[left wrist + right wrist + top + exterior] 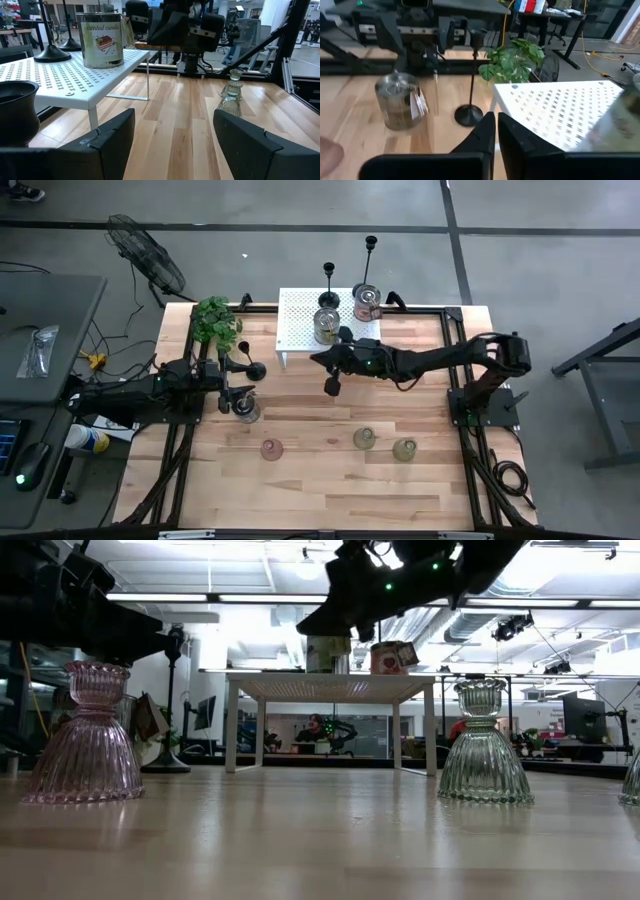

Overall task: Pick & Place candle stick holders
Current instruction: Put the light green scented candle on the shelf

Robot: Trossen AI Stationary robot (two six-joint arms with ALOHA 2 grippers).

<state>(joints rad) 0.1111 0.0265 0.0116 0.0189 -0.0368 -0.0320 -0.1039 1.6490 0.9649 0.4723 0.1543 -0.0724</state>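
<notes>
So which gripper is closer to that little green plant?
Left. The left gripper sits just below the plant in the high view; the right gripper is farther, beside the white shelf.

The left dark six-joint arm lay low along the left edge of the table, stretched toward the middle, its two-finger left gripper (232, 385) pointing right. In the left wrist view its two dark fingers (107, 137) stood well apart with a wide gap between them. The right dark six-joint arm reached from its base at the right edge, elbow raised, forearm extended leftward across the table's middle. Its right gripper (332, 370) angled down and left, and its fingers (482, 132) sat pressed nearly together, only a thin slit showing.
</notes>
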